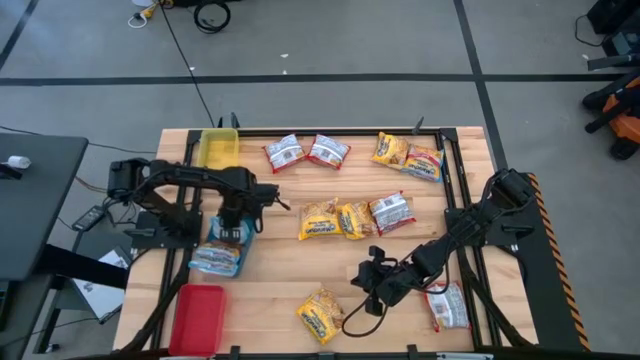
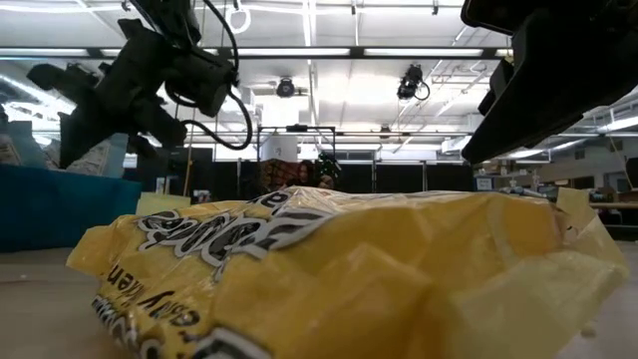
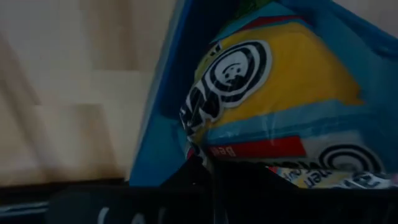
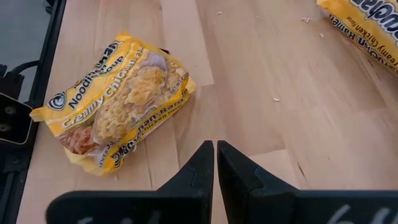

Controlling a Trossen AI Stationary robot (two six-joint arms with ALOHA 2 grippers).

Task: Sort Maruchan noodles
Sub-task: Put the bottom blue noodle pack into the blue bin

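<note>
Surface: wood table (image 1: 300, 290), grey floor around it; trays stacked down the left of the high frame: yellow tray (image 1: 218, 147) upper left, blue tray (image 1: 226, 240) mid-left, red tray (image 1: 197, 316) lower left.
Packets: loose over the table. Two red-and-white (image 1: 306, 151) at top centre, a yellow and a red one at top right (image 1: 408, 156), three in a row (image 1: 355, 216) at centre, one yellow packet (image 1: 320, 315) at bottom centre, one red-and-white (image 1: 447, 306) at lower right.
Left pincer (image 1: 232, 222): mine, over the blue tray, fingers pressed together on a blue-and-yellow packet (image 3: 273, 93) that fills the wrist frame above the tray wall (image 3: 163, 99). Judged: held there because this colour belongs in the blue tray.
Right pincer (image 4: 216, 163): mine, low over bare wood at bottom centre of the high frame, fingers nearly together, pinching nothing. The yellow packet (image 4: 118, 99) lies just beside it, untouched.
Progress: early, I judge; only the blue tray holds packets, yellow and red trays look bare.
Next: fingers must spread before the yellow packet can be taken; its crinkled film may slip.
</note>
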